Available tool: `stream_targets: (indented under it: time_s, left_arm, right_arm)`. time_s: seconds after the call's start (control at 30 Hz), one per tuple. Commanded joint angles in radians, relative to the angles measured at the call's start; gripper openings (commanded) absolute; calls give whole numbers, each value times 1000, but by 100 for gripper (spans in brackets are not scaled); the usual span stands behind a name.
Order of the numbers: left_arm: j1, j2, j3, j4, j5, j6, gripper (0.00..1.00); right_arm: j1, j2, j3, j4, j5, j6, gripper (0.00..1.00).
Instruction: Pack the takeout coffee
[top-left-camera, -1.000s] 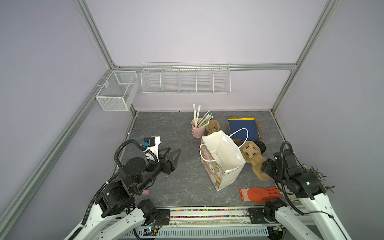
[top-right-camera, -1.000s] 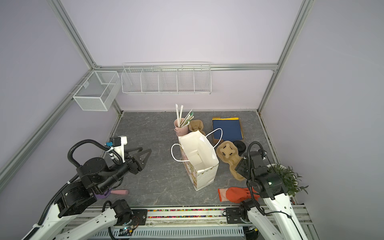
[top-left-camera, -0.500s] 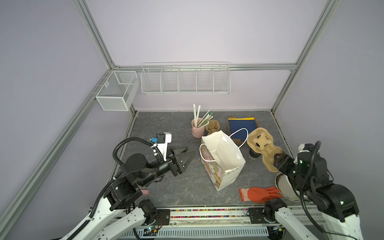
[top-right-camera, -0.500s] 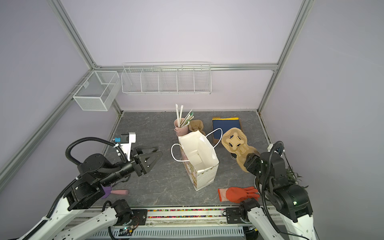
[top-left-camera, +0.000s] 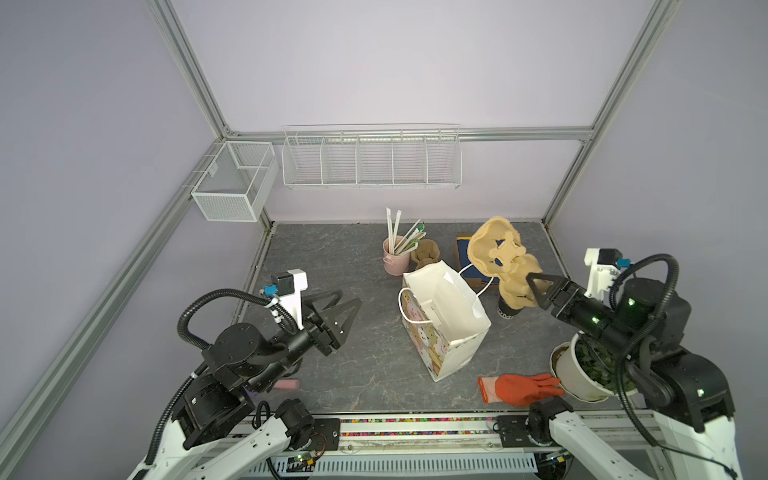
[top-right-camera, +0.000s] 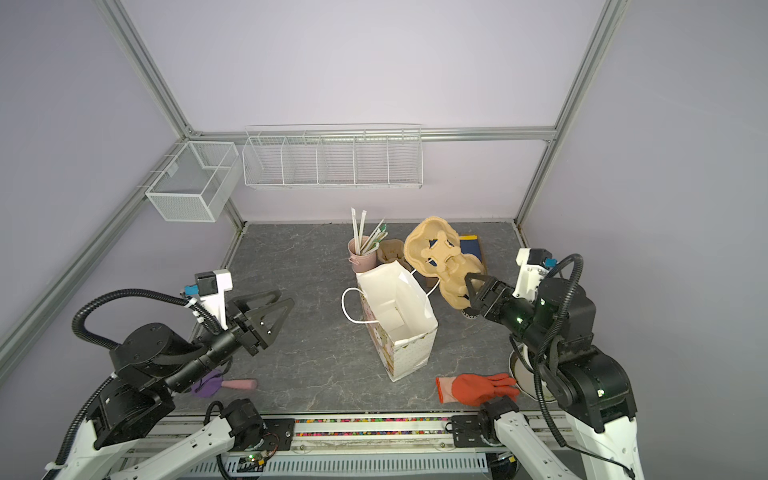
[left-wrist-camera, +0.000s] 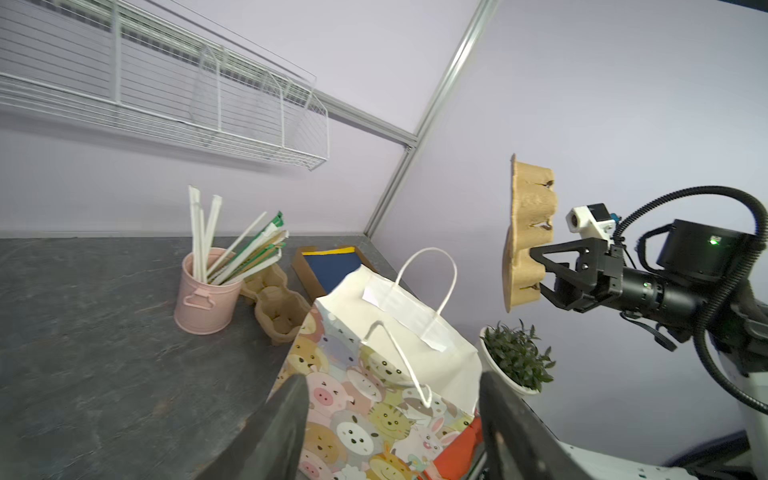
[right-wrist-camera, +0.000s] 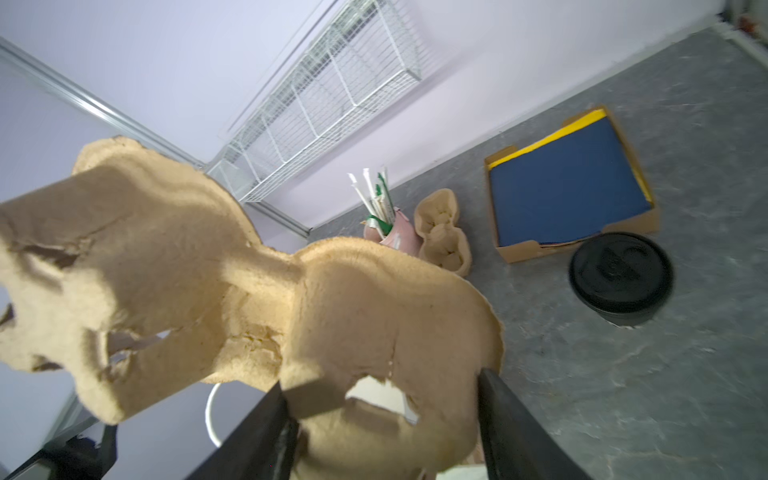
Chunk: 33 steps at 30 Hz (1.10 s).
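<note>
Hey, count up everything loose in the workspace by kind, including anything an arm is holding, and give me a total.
pulp cup carriers: 2
paper bag: 1
coffee cup: 1
pink cup of straws: 1
orange glove: 1
potted plant: 1
cardboard tray: 1
purple and pink item: 1
total: 9

Tan pulp carrier (top-left-camera: 486, 249), white bag (left-wrist-camera: 353, 415) with pastel cartoon animals, pink cup (left-wrist-camera: 203, 303), orange glove (top-left-camera: 515, 388), black coffee lid (right-wrist-camera: 621, 274)

The small black paper cup (right-wrist-camera: 621, 291), its round black plastic lid (right-wrist-camera: 621, 266) on, stands upright on the grey desk (right-wrist-camera: 665, 395), just beside a cardboard tray (right-wrist-camera: 571, 195). In both top views a tan pulp cup carrier (top-left-camera: 496, 253) covers most of it.
</note>
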Motion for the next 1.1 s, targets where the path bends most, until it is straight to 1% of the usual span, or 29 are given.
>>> stream_targets:
  time_s: [0.0,0.03,0.17,0.23,0.37,0.47,0.57,0.67,0.73,0.9,1.07]
  left_arm:
    - [3,-36,9,-111,-148,-9,66]
    - [2,-47,1,-118,-163,-19,66]
    - [3,-76,-27,-131,-204,-43,66]
    - [3,-77,-25,-145,-225,-53,66]
    - [3,-83,-20,-190,-252,-80,66]
    - [4,-116,-29,-224,-277,-109,66]
    - [3,-154,-69,-231,-252,-147,66]
    - [3,-188,-123,-210,-174,-187,67]
    - [3,-238,-155,-181,-126,-194,67]
    - [3,-350,-157,-226,-130,-165,69]
    - [2,-361,-142,-233,-101,-137,70]
  right_arm:
    - [73,48,-17,187,-117,67,67]
    - [132,68,-16,210,-79,60,67]
    - [433,188,37,246,143,-13,69]
    - [545,260,66,250,227,-38,70]
    - [668,374,55,326,270,-24,70]
    - [747,446,24,390,321,-12,69]
    - [796,520,14,444,311,1,69]
    - [827,583,24,478,283,6,69]
    - [830,601,23,483,277,6,69]
    - [830,580,-9,496,314,-15,70]
    - [829,581,-12,510,279,-36,70]
